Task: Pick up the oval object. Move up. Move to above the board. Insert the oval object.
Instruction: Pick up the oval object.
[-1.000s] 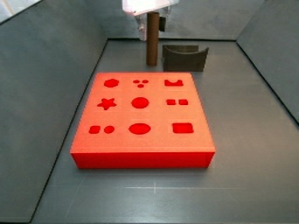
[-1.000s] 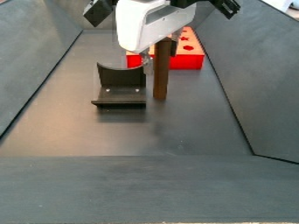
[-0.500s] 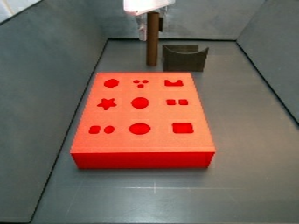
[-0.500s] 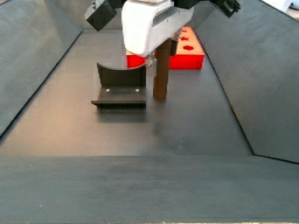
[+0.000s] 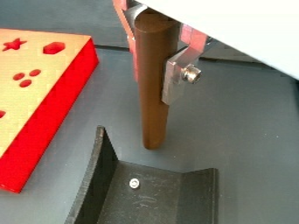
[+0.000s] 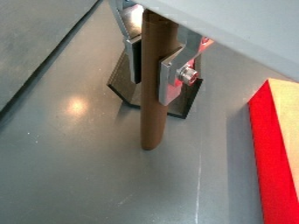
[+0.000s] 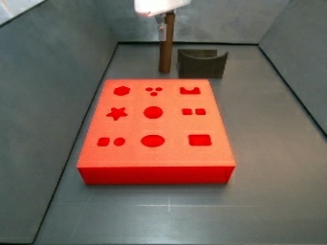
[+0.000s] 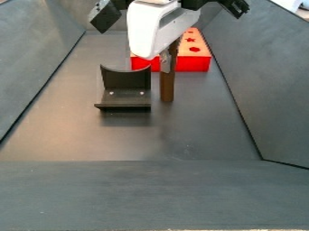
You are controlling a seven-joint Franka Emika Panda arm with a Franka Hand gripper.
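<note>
The oval object is a tall brown peg (image 5: 152, 96), upright between my gripper's (image 5: 152, 66) silver fingers (image 5: 179, 72). The gripper is shut on its upper part, as both wrist views show (image 6: 152, 68). The peg's lower end stands on the grey floor beside the dark fixture (image 5: 146, 188). In a side view the peg (image 7: 166, 46) stands under the gripper (image 7: 159, 11) at the far end, behind the red board (image 7: 156, 124). In a side view the peg (image 8: 168, 79) is in front of the board (image 8: 191, 56). The board's cut-outs show empty.
The dark L-shaped fixture (image 7: 202, 62) stands right of the peg, behind the board; it also shows in a side view (image 8: 123, 88). Sloped grey walls (image 7: 64, 67) close in the floor on both sides. The board's edge shows in a wrist view (image 6: 281, 149).
The gripper has closed on the peg; the peg's lower end sits about as high as a second ago. Board and fixture have not moved.
</note>
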